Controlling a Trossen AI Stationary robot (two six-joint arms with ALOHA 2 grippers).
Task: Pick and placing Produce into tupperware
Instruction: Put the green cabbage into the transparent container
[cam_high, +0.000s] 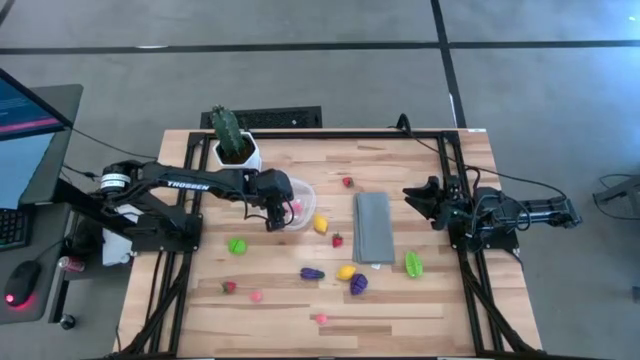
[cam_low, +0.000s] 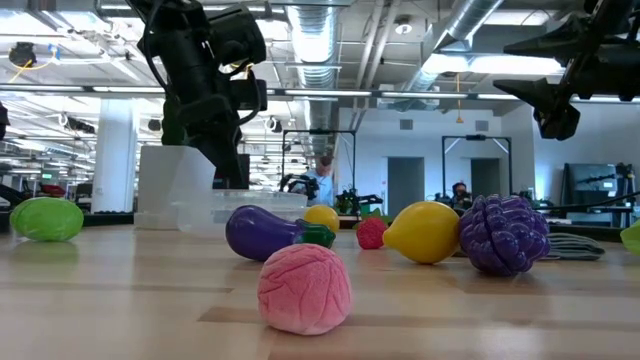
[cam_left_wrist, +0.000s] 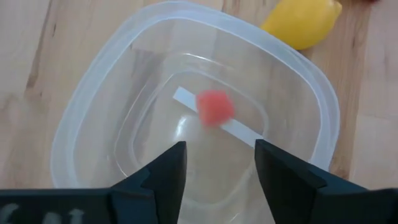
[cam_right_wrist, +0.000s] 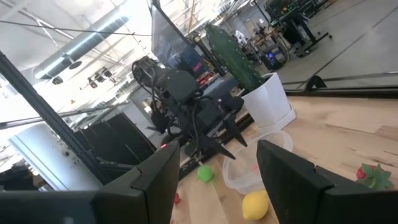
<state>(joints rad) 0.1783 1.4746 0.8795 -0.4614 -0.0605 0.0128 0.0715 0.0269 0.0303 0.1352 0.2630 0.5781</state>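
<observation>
The clear tupperware (cam_high: 299, 192) (cam_left_wrist: 298, 81) sits on the table next to the cactus pot. My left gripper (cam_high: 275, 215) (cam_left_wrist: 221, 165) hangs open just above it, fingers pointing down into it and holding nothing. A small pink-red produce piece (cam_left_wrist: 214, 107) is inside the tupperware, below the open fingers and blurred. The rest of the produce lies loose on the table: a yellow lemon (cam_high: 320, 224) (cam_left_wrist: 301, 22) beside the tupperware, a purple eggplant (cam_high: 312, 273), purple grapes (cam_high: 358, 284) and a pink piece (cam_low: 304, 288). My right gripper (cam_high: 412, 195) (cam_right_wrist: 217, 168) waits open, raised at the table's right edge.
A tall green cactus in a white pot (cam_high: 233, 140) stands just beyond the left arm. A flat grey cloth (cam_high: 373, 227) lies right of centre. Other pieces are a green one (cam_high: 236, 245), a green one (cam_high: 413, 264) and red ones (cam_high: 347, 182) (cam_high: 337, 240). A monitor and a mouse sit off the table's left.
</observation>
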